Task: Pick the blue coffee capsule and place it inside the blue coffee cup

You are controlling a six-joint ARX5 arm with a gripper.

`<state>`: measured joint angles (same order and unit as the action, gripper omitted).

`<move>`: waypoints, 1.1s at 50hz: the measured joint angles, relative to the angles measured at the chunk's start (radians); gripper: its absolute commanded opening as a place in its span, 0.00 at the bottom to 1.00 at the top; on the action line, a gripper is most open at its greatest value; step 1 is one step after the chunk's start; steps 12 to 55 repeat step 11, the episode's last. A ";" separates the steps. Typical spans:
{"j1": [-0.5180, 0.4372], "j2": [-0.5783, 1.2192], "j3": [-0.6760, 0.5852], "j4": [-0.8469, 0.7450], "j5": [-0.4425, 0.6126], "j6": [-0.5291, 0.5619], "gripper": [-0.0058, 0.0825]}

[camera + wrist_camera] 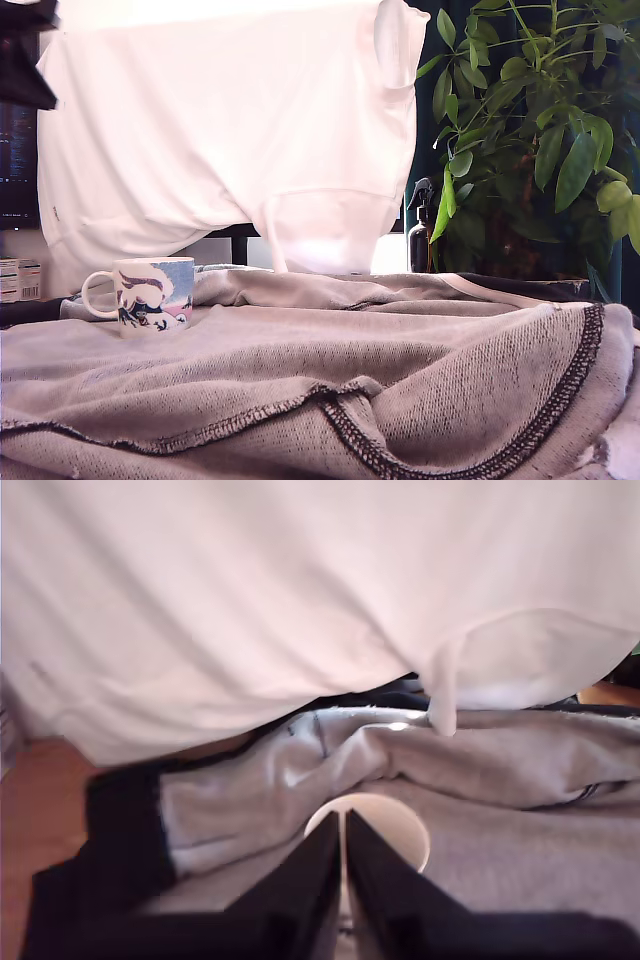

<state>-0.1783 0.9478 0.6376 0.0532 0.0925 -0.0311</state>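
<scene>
- Blue coffee cup (150,293): I see it upright on the grey cloth (330,390), toward the exterior view's left, handle pointing to that view's left; in the wrist view its white rim (405,825) shows just behind the gripper's tips.
- Blue coffee capsule: I cannot find it in either view.
- Gripper (344,825): black fingers pressed together, nothing visible between them; it is at the exterior view's top-left edge.
- Surface: rumpled grey cloth with dark stitched hem covering the worktop.
- Room: a white shirt (230,120) hangs behind; a leafy plant (540,130) and dark spray bottle (421,230) stand at the exterior view's right.
</scene>
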 measured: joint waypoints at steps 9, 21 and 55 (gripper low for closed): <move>0.005 -0.079 0.000 -0.103 -0.034 0.000 0.05; 0.005 -0.092 0.000 -0.116 -0.040 0.000 0.05; 0.005 -0.092 0.000 -0.116 -0.040 0.000 0.05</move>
